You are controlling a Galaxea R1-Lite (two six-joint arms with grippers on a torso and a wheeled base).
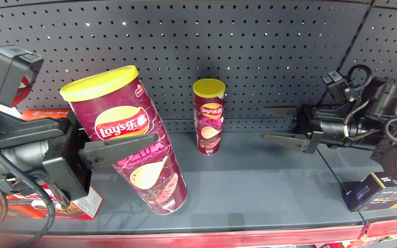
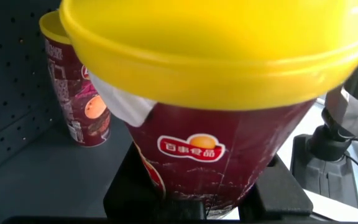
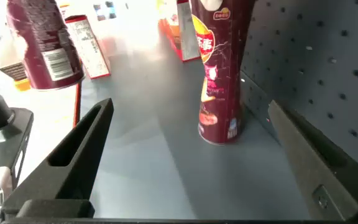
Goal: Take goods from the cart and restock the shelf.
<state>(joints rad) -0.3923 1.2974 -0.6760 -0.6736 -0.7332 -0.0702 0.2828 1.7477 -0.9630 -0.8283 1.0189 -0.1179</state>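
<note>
A maroon chip can with a yellow lid (image 1: pixel 150 179) leans to the left at the shelf's front left. My left gripper (image 1: pixel 140 131) is shut on its middle, one finger across the front. Its base is low at the shelf board (image 1: pixel 253 186); I cannot tell if it touches. The left wrist view has this can (image 2: pixel 216 143) right up close. A second, matching can (image 1: pixel 209 117) stands upright at the back middle, against the pegboard. My right gripper (image 1: pixel 264 123) hovers open to its right, fingers pointing at it, well apart. From the right wrist, that can (image 3: pixel 219 74) stands beyond the open gripper (image 3: pixel 191 124).
Red boxes (image 1: pixel 43 113) and a red-and-white pack (image 1: pixel 84 206) lie at the shelf's left end behind my left arm. A dark blue box (image 1: pixel 377 193) sits at the front right. The pegboard wall (image 1: pixel 253 51) closes the back. Bare shelf lies between the two cans.
</note>
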